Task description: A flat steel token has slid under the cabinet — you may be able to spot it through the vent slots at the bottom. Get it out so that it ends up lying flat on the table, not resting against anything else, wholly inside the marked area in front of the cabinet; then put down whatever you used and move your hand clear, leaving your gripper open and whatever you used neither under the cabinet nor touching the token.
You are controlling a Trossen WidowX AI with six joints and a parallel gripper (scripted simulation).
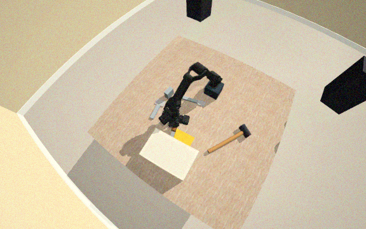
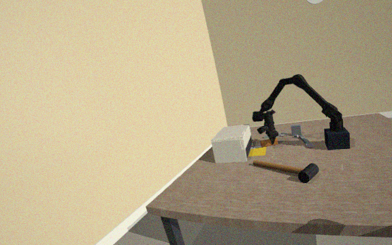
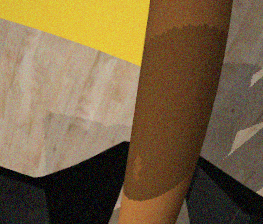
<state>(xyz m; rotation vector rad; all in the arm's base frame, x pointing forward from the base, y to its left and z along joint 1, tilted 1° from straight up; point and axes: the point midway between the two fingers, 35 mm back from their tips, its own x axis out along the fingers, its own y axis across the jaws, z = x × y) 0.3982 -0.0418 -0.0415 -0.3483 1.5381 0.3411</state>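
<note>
Tool [image 1: 174, 126] [image 2: 273, 142] [image 3: 158, 153] closed on orange-brown handle [image 1: 174, 129] [image 2: 265, 143] [image 3: 182, 100]. Its grey blade [image 1: 173, 133] points toward the cabinet [image 1: 170, 154] [image 2: 230, 146]. Yellow marked area [image 1: 183, 137] [image 2: 258, 152] [image 3: 57, 25] alongside, no token on its visible part. Token unseen; presumably underneath the cabinet. Implement in hand; retrieval, set-down, withdrawal remain, I judge.
</note>
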